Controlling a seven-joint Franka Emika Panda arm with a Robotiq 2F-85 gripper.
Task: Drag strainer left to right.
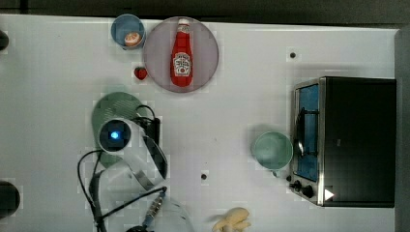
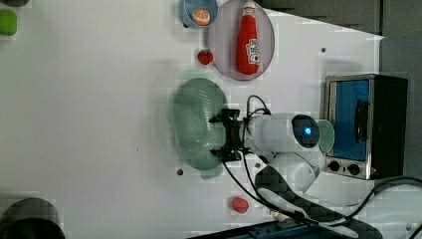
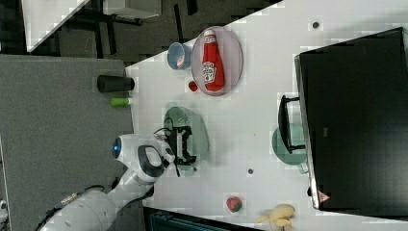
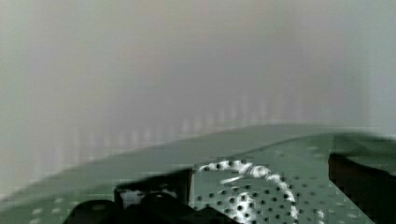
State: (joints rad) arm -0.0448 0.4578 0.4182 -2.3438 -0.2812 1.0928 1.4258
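The strainer is a pale green oval colander dotted with holes, lying on the white table at the top view's left of centre. In the left view the strainer has my gripper over its right edge. The jaws stand open with one black finger at each side. From the right view, the gripper hangs over the strainer. Up close in the wrist view, the holed strainer surface lies between the two fingers. I cannot tell whether they touch it.
A teal bowl sits against a toaster oven at the top view's right. A plate with a ketchup bottle, a blue cup and a strawberry lie beyond the strainer. A banana lies at the near edge.
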